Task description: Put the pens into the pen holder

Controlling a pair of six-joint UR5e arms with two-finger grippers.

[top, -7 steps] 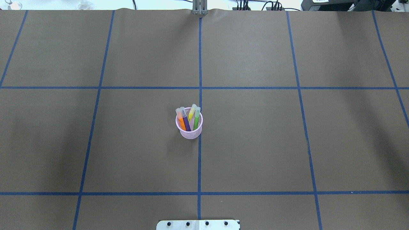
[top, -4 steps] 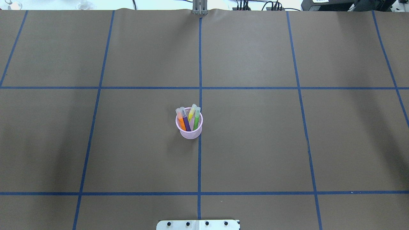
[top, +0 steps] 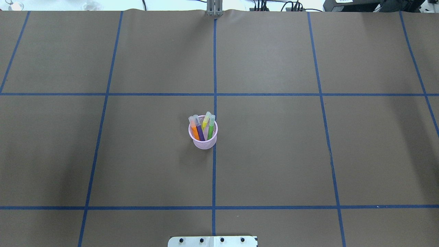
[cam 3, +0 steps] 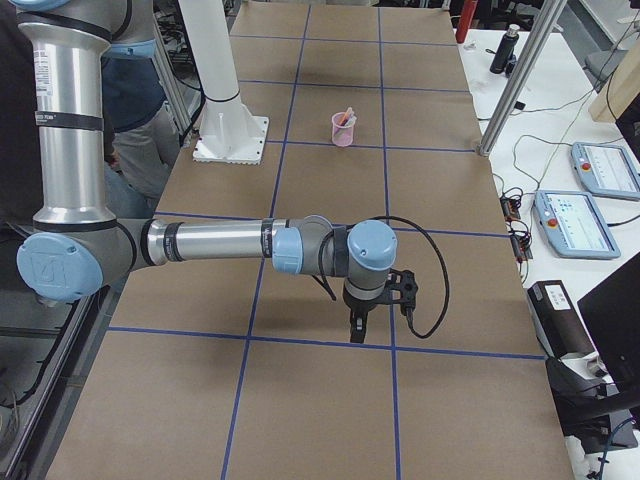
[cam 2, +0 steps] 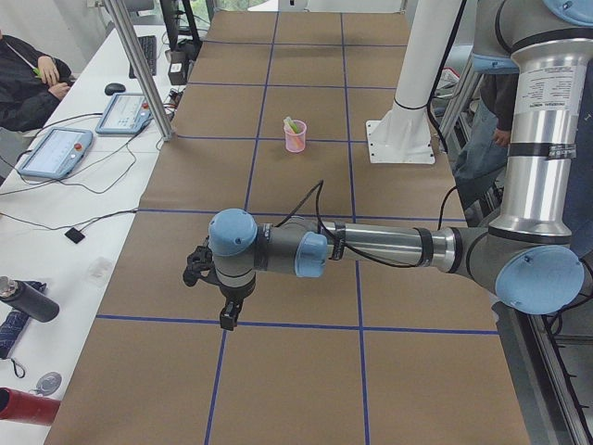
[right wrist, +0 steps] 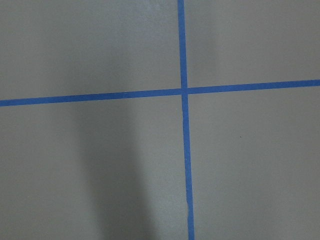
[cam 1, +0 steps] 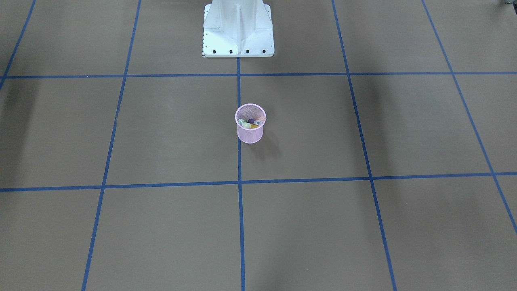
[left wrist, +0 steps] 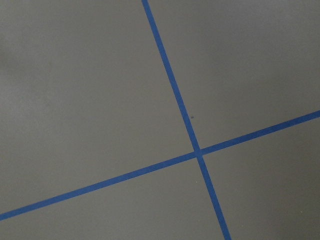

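The pink mesh pen holder stands upright near the table's middle, by the centre tape line. It holds the orange pen, the purple pen, the green pen and a yellow pen, cap ends up. The holder also shows in the front-facing view. My left gripper shows only in the exterior left view, far from the holder, over bare paper; I cannot tell if it is open or shut. My right gripper shows only in the exterior right view, likewise far away; I cannot tell its state.
Brown paper with blue tape grid lines covers the table. The robot's white base plate sits at the near edge. A metal post and tablets stand on side benches beyond the table's far edge.
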